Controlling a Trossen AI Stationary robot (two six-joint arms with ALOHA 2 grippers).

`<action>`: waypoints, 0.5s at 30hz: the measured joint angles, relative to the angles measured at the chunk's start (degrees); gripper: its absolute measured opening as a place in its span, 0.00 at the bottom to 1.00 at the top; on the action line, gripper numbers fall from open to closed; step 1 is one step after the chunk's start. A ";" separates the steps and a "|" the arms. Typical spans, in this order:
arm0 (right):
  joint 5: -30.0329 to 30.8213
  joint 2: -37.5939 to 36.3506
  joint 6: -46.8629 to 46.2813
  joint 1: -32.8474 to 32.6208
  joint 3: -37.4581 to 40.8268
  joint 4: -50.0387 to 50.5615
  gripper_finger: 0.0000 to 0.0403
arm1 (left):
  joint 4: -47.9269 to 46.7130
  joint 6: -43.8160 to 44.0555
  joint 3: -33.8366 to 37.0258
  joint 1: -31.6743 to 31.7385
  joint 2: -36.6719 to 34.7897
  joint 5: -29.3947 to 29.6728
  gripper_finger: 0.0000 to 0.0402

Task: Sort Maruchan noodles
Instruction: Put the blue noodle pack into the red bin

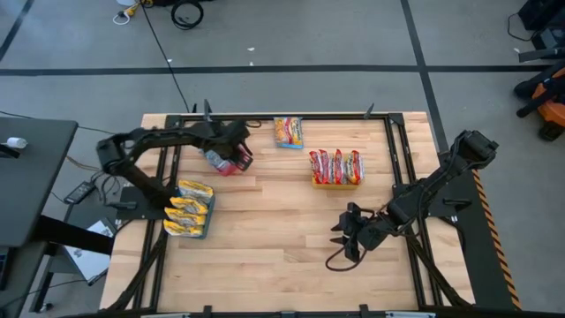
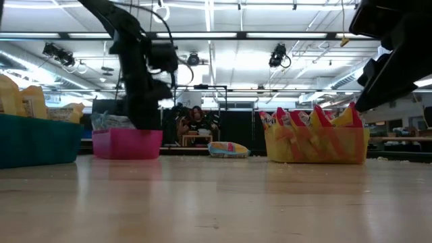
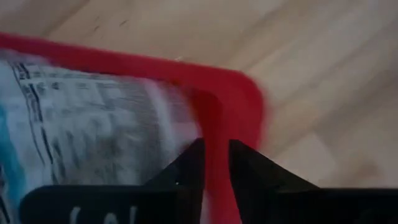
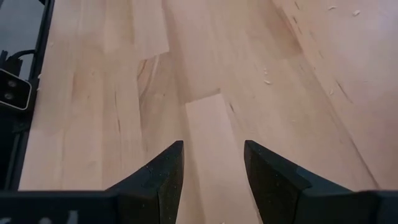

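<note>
Red packets (image 1: pixel 335 165) stand in a yellow bin (image 2: pixel 316 152). Yellow-orange packets (image 1: pixel 189 208) fill a blue bin (image 2: pixel 34 142) near the table's left edge. Silver-blue packets (image 3: pixel 93 118) lie in a red bin (image 1: pixel 226 164). One yellow-orange packet (image 1: pixel 289 132) lies flat near the far edge. My left gripper (image 3: pixel 216 158) is at the red bin's rim, its fingers nearly together. My right gripper (image 4: pixel 213 155) hangs open over bare wood toward the table's near right (image 1: pixel 347 236). My left gripper stands astride the red bin's side wall (image 3: pixel 219 134) near a corner, coming from above, one finger (image 3: pixel 189 168) on the packet side and one (image 3: pixel 252 171) outside. The wall runs between the fingertips. The bin rests on the table.
The table's black frame rails (image 1: pixel 399 159) run along the left, right and far sides. Bare wood lies in the middle and along the near edge (image 1: pixel 265 265). A person sits in the room far behind the table (image 2: pixel 196 121).
</note>
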State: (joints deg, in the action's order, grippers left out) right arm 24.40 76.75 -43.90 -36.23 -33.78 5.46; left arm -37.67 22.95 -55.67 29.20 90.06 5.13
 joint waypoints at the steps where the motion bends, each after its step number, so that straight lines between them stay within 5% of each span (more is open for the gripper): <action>1: 0.00 0.00 -0.03 -0.16 0.00 -0.11 0.43 | 0.23 -0.30 -0.01 0.51 1.36 0.78 0.18; 15: -0.04 0.00 -5.45 -4.50 0.00 -0.62 0.43 | 4.60 -7.65 0.02 18.14 2.24 12.19 0.17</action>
State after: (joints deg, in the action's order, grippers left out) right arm 24.36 76.75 -49.34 -40.74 -33.78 4.84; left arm -33.07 15.30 -55.66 47.34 92.30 17.32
